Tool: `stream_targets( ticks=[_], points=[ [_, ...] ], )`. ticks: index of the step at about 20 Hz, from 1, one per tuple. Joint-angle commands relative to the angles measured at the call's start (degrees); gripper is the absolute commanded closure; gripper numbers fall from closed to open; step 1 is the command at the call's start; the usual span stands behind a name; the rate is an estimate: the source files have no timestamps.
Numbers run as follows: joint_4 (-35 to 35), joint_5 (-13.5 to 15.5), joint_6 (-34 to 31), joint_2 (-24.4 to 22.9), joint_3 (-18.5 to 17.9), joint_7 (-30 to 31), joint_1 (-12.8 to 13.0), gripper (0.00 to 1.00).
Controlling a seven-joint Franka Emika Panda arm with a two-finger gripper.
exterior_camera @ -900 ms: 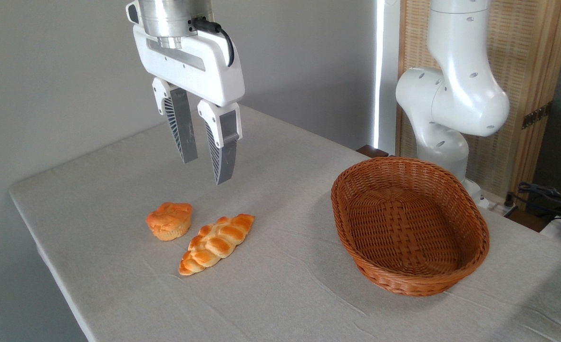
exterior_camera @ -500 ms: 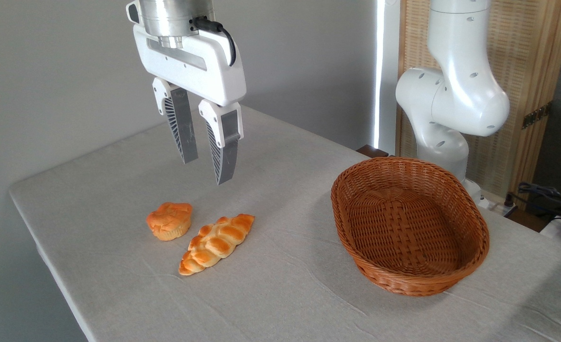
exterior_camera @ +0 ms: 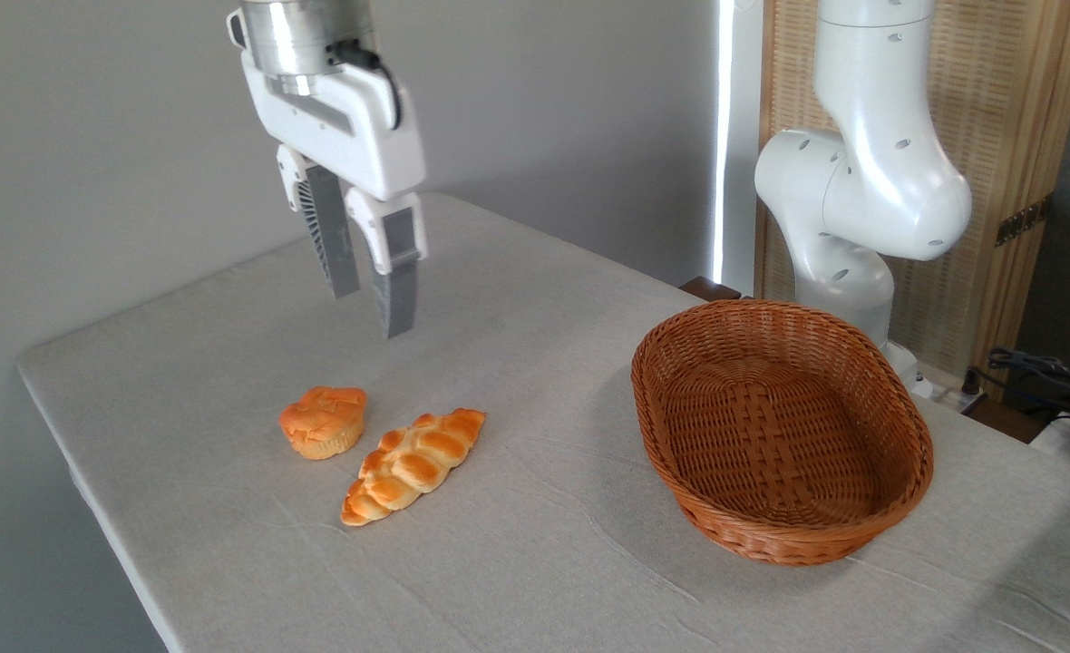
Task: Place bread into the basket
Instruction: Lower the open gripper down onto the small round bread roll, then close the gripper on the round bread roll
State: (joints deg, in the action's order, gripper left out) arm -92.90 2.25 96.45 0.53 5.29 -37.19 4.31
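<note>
Camera view: jaws fully open and nothing between them, gripper (exterior_camera: 370, 313) hanging in the air, tips pointing down, above and a little behind the bread (exterior_camera: 323, 422). Round bun sitting on the table (exterior_camera: 181, 363), just left of the longer braided loaf (exterior_camera: 413, 463), the two close together but whether touching cannot be told. Well to the right, the wicker basket (exterior_camera: 870, 535) with nothing in it, white arm base (exterior_camera: 861, 199) rising behind its far rim.
</note>
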Motion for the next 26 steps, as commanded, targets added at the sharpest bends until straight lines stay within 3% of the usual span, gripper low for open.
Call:
stream_targets(
  ticks=[1, 6, 9, 13, 23, 26],
  points=[
    [-2.1, -0.5, 5.1, 0.9, 2.5, 0.5, 0.2, 0.00],
    [-8.2, -2.0, 18.0, 3.4, 7.0, -0.2, 0.5, 0.00],
    [-12.4, -2.7, 23.1, 5.3, 7.6, -0.2, 1.5, 0.00],
    [-13.2, -2.2, 23.5, 7.6, 8.8, -0.2, 2.7, 0.00],
    [-13.7, -1.0, 25.7, 9.3, 9.3, -0.2, 2.8, 0.00],
    [-14.5, -1.0, 29.0, 9.9, 9.9, -0.2, 2.9, 0.00]
  ],
)
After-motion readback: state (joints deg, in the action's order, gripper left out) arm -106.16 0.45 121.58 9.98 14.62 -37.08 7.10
